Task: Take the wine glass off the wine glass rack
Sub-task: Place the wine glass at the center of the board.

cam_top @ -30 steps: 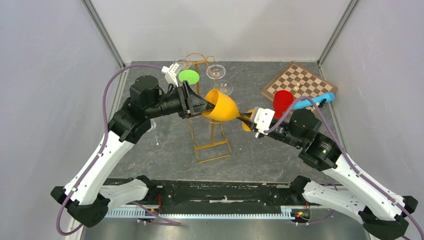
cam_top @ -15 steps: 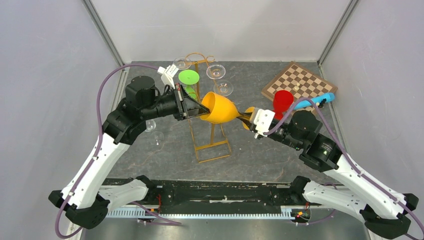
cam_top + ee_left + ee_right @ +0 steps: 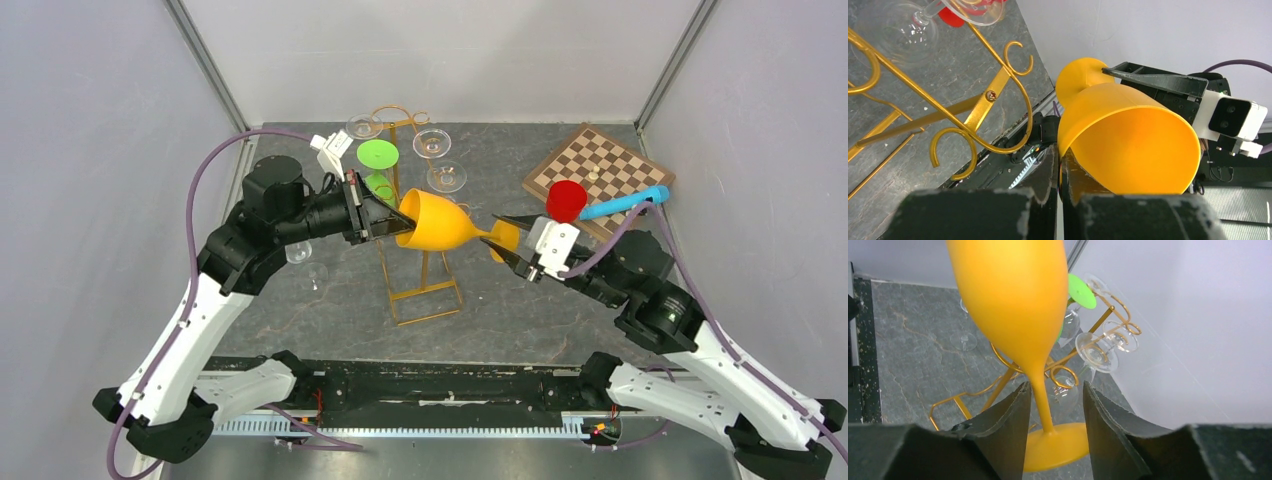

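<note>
The orange wine glass (image 3: 440,222) lies sideways in the air beside the gold wine glass rack (image 3: 425,290), with its mouth to the left. My left gripper (image 3: 393,222) is shut on the rim; in the left wrist view one finger is inside the bowl (image 3: 1128,145) and one outside, at the gripper (image 3: 1059,165). My right gripper (image 3: 507,241) is open around the stem. In the right wrist view the stem (image 3: 1042,405) stands between the spread fingers of the gripper (image 3: 1055,390), apart from both, with the foot just behind them.
Clear glasses (image 3: 432,143) and a green one (image 3: 378,154) hang on the rack's curled hooks (image 3: 973,107). Another clear glass (image 3: 310,272) is on the table at the left. A red glass (image 3: 566,200), a blue object (image 3: 625,203) and a chessboard (image 3: 600,165) sit at the back right.
My left gripper has shut on the glass's rim and pulled it slightly left. My right gripper has let go of the stem, opened and drawn back to the right.
</note>
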Robot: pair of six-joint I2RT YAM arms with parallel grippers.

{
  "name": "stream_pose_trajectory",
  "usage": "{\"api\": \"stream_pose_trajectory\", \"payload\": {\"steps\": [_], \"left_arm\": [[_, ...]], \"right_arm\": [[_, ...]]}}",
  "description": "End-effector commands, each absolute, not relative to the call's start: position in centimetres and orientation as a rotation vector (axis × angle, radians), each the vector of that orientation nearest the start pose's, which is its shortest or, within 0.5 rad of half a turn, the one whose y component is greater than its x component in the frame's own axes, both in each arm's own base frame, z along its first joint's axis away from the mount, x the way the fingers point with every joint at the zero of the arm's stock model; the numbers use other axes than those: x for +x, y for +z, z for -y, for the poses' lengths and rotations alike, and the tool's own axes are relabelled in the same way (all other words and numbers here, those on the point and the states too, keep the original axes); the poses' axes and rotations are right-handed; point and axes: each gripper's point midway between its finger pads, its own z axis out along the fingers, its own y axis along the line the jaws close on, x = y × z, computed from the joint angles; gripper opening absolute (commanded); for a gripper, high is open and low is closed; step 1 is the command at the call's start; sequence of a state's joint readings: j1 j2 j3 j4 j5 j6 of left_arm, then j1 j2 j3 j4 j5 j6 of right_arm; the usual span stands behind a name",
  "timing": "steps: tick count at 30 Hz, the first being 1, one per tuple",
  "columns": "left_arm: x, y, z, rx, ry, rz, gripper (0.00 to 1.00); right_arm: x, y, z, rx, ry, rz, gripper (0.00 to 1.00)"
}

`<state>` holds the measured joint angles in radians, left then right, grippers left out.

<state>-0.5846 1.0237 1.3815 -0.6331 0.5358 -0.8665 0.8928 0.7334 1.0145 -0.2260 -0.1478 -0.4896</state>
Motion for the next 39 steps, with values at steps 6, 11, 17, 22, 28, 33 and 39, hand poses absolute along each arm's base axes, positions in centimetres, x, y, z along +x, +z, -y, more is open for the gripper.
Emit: {"api": "stream_pose_trajectory", "payload": {"steps": [6, 11, 17, 22, 28, 33, 39], "left_arm": [[16.2, 45.3, 24.8, 0.180, -1.513, -1.873, 0.02], [16.6, 48.2, 23.3, 0.164, -1.419, -1.769, 0.02], [17.9, 50.2, 20.3, 0.114, -1.185, -1.731, 0.02], [19.2, 49.9, 17.2, 0.052, -0.948, -1.759, 0.02], [20.0, 48.8, 12.2, -0.060, -0.658, -1.780, 0.02], [19.5, 47.7, 9.0, -0.123, -0.504, -1.801, 0.02], [18.4, 45.6, 6.4, -0.171, -0.382, -1.851, 0.02]], "right_arm": [[16.4, 43.0, -21.0, -0.965, 0.452, -1.043, 0.48], [16.2, 42.3, -20.2, -0.949, 0.443, -1.064, 0.50], [16.2, 41.1, -19.5, -0.929, 0.432, -1.091, 0.51], [16.5, 40.2, -19.1, -0.920, 0.422, -1.120, 0.52], [16.9, 38.8, -19.1, -0.919, 0.407, -1.158, 0.52], [17.1, 37.9, -19.3, -0.928, 0.405, -1.182, 0.53], [17.3, 36.9, -19.4, -0.941, 0.398, -1.209, 0.53]]}}
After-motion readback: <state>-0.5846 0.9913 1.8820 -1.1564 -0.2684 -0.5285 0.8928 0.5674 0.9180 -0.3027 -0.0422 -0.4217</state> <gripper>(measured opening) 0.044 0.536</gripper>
